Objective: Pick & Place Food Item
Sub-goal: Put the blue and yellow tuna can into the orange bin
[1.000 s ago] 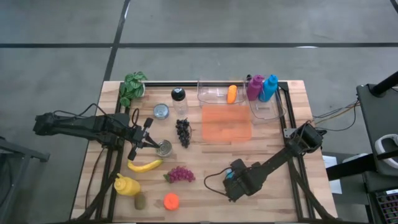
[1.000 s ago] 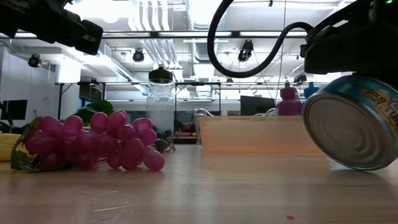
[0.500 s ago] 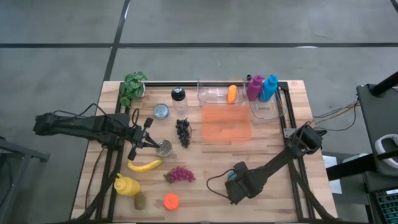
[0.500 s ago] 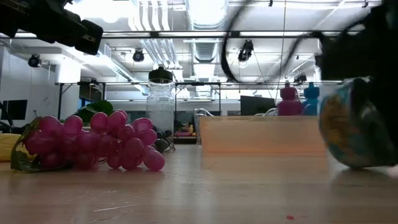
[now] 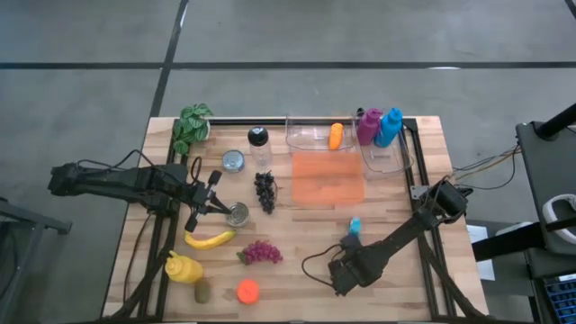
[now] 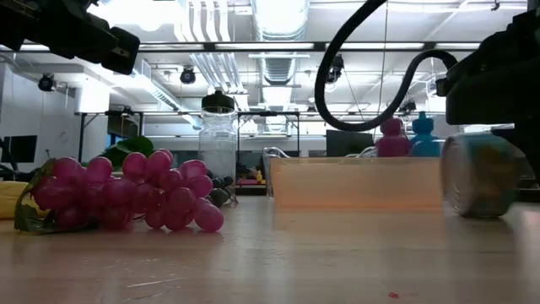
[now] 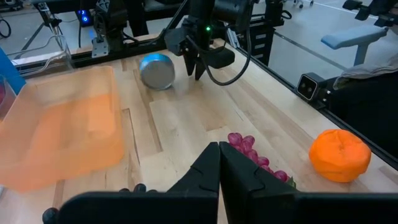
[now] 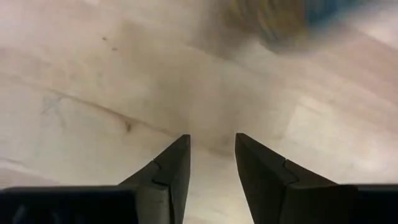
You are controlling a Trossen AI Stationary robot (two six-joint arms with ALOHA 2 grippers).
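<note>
A: Where is the tin can [image 5: 354, 226] sitting?

B: On its side on the bare wooden counter [image 5: 396, 207], at about four o'clock from the middle. It lies below the orange tray [image 5: 328, 177] and just past the tip of the right pincer [image 5: 343, 266]. In the low view the can [image 6: 478, 175] lies on its side on the wood at the right, under the dark arm.

A: Is the right pincer holding it?

B: No. The right wrist view shows its two dark fingers [image 8: 166, 171] a small gap apart with only wood between them, and the can [image 8: 292, 22] is a blur farther ahead. The left wrist view shows the same: the can [image 7: 156, 70] lies beside that pincer [image 7: 194, 65], not in it.

A: And the left pincer [image 5: 214, 203]?

B: At nine o'clock, near a second, upright silver can [image 5: 238, 214] and just above the banana [image 5: 209, 239]. Its fingers [image 7: 219, 174] are pressed together with nothing in them.

A: What else lies around?

B: Pink grapes [image 5: 260, 253] at six o'clock, dark grapes [image 5: 265, 191] near the middle, an orange [image 5: 247, 291] and a mustard bottle [image 5: 183, 268] at seven o'clock. Toward twelve there is a clear bin [image 5: 310, 133] with a small orange item inside, and purple and blue bottles [image 5: 379, 127] in another bin at one o'clock.
</note>
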